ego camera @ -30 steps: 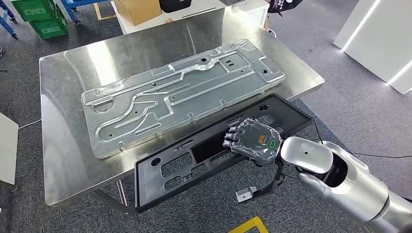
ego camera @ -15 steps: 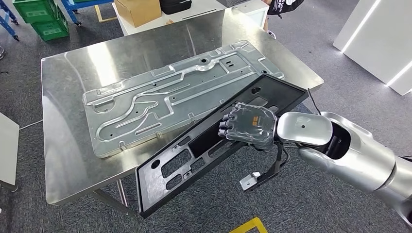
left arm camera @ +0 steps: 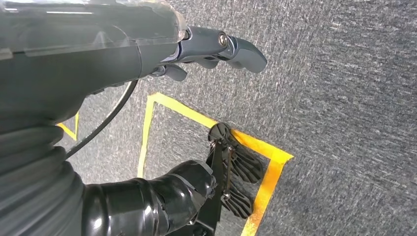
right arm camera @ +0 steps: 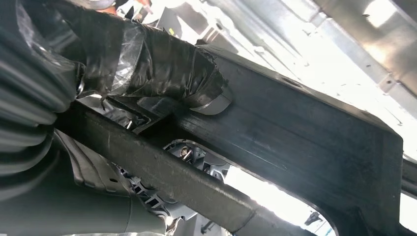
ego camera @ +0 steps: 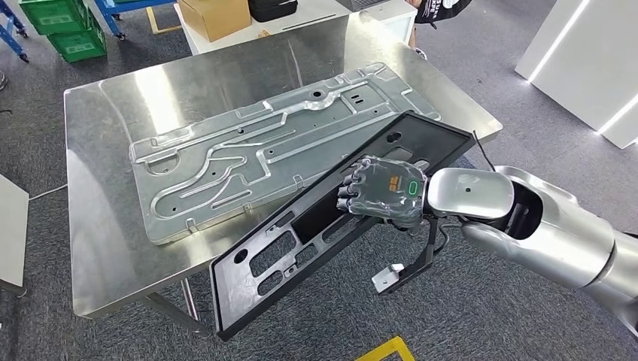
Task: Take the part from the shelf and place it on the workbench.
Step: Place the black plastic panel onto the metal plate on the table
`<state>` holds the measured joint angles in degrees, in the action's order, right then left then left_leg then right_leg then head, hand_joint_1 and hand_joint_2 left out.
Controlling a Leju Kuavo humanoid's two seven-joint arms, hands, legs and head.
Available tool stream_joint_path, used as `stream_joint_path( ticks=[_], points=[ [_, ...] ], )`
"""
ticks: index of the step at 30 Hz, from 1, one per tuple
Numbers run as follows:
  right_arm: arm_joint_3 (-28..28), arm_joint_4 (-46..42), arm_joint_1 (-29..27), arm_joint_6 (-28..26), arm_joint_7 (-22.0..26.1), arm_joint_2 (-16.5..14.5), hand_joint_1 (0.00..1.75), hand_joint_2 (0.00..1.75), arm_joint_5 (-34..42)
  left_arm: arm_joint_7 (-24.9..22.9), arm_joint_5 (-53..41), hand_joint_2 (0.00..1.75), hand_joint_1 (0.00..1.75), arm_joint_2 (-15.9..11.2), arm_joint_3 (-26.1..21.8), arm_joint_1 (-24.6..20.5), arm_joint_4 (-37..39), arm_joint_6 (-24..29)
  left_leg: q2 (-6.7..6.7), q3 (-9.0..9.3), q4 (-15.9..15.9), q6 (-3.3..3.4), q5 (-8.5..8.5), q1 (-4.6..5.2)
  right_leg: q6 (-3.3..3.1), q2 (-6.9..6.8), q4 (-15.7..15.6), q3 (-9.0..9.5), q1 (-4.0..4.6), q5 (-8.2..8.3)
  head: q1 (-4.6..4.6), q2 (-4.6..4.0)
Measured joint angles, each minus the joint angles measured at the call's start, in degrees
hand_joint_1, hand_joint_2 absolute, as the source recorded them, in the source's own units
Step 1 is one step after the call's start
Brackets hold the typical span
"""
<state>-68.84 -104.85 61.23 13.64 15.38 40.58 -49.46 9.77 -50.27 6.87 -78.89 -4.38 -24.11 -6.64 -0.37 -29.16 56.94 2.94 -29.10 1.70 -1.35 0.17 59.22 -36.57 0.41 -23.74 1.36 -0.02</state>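
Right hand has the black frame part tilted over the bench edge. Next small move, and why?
Probably carry it further over the steel workbench and level it before lowering. The right hand grips the long black plastic frame near its middle; the frame's far end overlaps the embossed silver metal panel, while its near end hangs low off the table edge. Releasing now would likely let it slide off.

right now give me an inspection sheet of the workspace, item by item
Surface: steel workbench, bare along its near left edge.
Job's things: black frame part, tilted, far end over the bench, near end hanging past the edge.
Clutter: stamped metal panel lying flat on the bench.
Hands: right hand grips the frame mid-length; left hand hangs over the floor, holding nothing.
Cables: thin black cable beside the right wrist.
Surroundings: grey carpet with yellow tape, green crates, cardboard box.
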Motion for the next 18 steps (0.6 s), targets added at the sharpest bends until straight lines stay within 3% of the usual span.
stream_joint_path(
  ticks=[4,8,10,12,14,15,17,18],
  points=[
    [-1.6,0.0,2.1,-0.5,-0.3,0.6,1.75,1.75,0.5,-0.1,0.2,1.75,0.0,0.0,-0.2,0.0,0.0,0.2,0.0,-0.02,0.1,0.26,-0.08,0.14,0.29,0.0,-0.3,0.1,-0.12,0.12,0.0,-0.01],
    [-3.6,0.1,2.3,-2.1,-0.6,1.2,1.75,1.75,0.1,-0.3,0.2,1.75,0.0,-0.1,-0.2,0.0,0.0,0.5,-0.02,1.63,-2.1,2.27,-0.28,-0.18,1.39,-0.06,1.7,-0.37,-0.17,1.14,0.02,-0.01],
    [-4.6,0.1,2.5,-2.7,-0.8,1.4,1.75,1.75,0.1,-0.5,0.2,1.75,0.0,-0.1,-0.2,0.1,0.0,0.6,0.01,3.22,-2.7,2.61,-0.39,-0.39,1.64,-0.01,5.4,-2.53,-0.35,-0.52,0.04,-0.01],
    [-5.7,0.3,2.6,-3.0,-0.9,1.5,1.75,1.75,0.1,-0.7,0.2,1.75,0.0,-0.1,-0.2,0.1,0.0,0.7,0.04,4.19,-2.7,2.42,-0.79,-0.49,1.99,-0.01,11.9,-6.7,-0.8,-3.13,0.04,-0.01],
    [-6.9,0.5,2.5,-3.0,-1.0,1.5,1.75,1.75,0.1,-0.9,0.1,1.75,0.0,0.0,-0.2,0.2,0.0,0.8,-0.03,5.15,-2.6,1.79,-1.47,-0.75,2.47,-0.07,14.9,-9.67,-1.36,-3.78,0.04,-0.01],
    [-7.4,0.6,2.5,-3.0,-1.0,1.5,1.75,1.75,0.1,-1.0,0.1,1.75,0.0,0.0,-0.2,0.2,0.0,0.8,-0.09,5.77,-2.5,1.41,-1.96,-0.96,2.81,-0.1,13.6,-9.65,-1.6,-2.99,0.04,-0.01],
    [-8.2,0.7,2.8,-3.1,-1.2,1.5,1.75,1.75,-0.6,-1.3,0.1,1.75,0.0,0.1,-0.2,0.3,0.0,1.0,-0.2,7.3,-2.2,0.48,-3.61,-1.41,3.51,-0.27,6.5,-7.45,-2.05,1.22,0.08,-0.01],
    [-8.7,0.8,3.1,-3.4,-1.6,1.5,1.75,1.75,-1.5,-1.5,0.1,1.75,0.0,0.1,-0.3,0.3,0.0,1.1,-0.22,7.68,-1.8,0.0,-4.41,-1.56,3.5,-0.36,3.5,-6.63,-2.04,2.89,0.07,-0.01]
  ],
)
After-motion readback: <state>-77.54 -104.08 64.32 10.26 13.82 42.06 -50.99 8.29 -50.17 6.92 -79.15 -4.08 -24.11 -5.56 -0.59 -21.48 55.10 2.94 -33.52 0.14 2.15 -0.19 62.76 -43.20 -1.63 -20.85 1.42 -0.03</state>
